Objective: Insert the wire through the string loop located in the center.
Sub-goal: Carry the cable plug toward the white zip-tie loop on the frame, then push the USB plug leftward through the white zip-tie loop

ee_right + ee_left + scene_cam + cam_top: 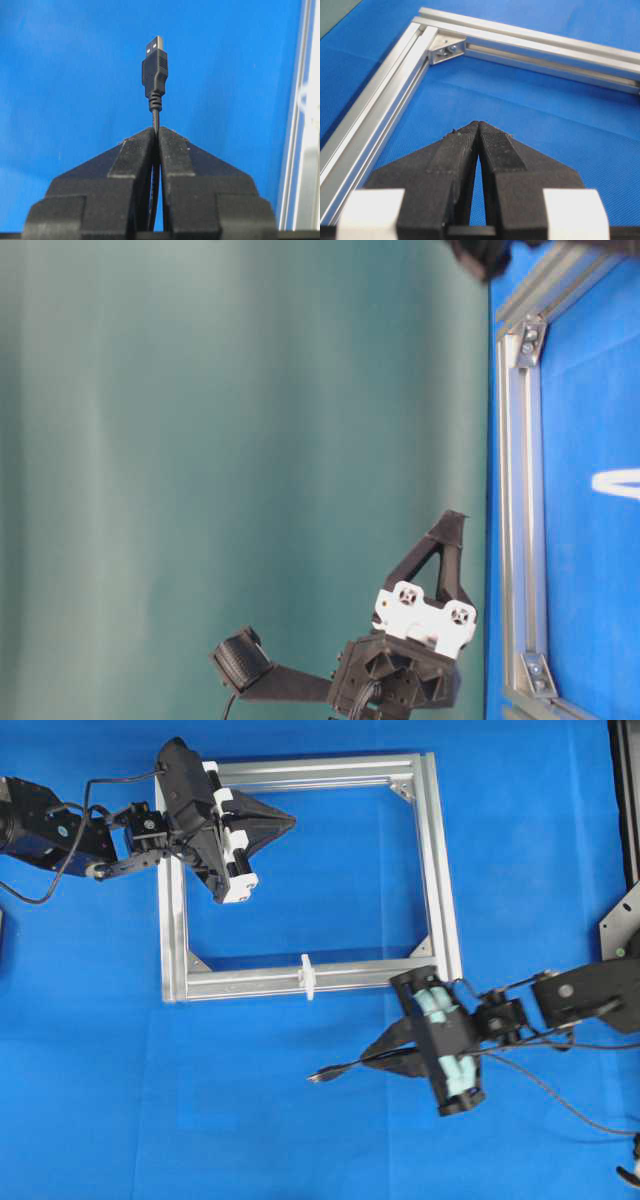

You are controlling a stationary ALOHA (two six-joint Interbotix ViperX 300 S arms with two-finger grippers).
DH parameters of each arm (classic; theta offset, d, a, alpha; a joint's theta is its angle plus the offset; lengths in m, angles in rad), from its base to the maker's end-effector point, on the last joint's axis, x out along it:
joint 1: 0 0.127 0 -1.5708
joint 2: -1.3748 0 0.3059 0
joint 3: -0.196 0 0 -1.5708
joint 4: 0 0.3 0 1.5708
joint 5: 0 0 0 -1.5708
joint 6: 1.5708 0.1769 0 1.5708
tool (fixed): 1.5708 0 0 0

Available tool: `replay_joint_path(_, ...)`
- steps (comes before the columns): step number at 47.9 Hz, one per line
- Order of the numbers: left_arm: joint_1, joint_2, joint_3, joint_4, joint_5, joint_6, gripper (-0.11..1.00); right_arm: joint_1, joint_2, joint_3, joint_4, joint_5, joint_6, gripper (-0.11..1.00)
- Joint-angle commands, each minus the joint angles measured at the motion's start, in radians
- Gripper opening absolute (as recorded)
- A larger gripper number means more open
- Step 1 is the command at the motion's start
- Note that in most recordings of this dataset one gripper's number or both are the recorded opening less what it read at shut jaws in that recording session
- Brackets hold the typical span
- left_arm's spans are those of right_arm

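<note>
The right gripper [156, 132] was clamped on the wire [154, 75], its plug projecting beyond the fingertips. The string loop [308, 976] stood apart from it. The left gripper [478, 125] was closed, empty.

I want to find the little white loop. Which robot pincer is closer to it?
Right. The right pincer, shut on the wire, sits just below and right of the string loop. The left pincer, shut and empty, is up over the frame's top-left part, farther away.

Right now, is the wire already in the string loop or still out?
Out. The wire's plug lies below the frame, apart from the string loop, clamped in the right tool.
</note>
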Motion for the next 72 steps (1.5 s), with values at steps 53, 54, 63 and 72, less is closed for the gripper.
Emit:
replay_joint_path(53,-0.008,-0.029,-0.009,0.005,-0.005,0.002,0.0,-0.233,-0.086,0.069,0.003,-0.015,-0.003,-0.02)
replay_joint_path(54,-0.008,-0.029,-0.008,0.005,-0.006,0.002,0.0,-0.239,-0.086,0.069,0.003,-0.015,-0.003,-0.02)
replay_joint_path(63,-0.008,-0.029,-0.009,0.006,-0.005,0.002,0.0,-0.265,-0.086,0.069,0.003,-0.015,-0.003,-0.02)
replay_joint_path(72,-0.008,-0.029,-0.008,0.005,-0.005,0.003,0.0,-0.275,-0.086,0.069,0.003,-0.015,-0.003,-0.02)
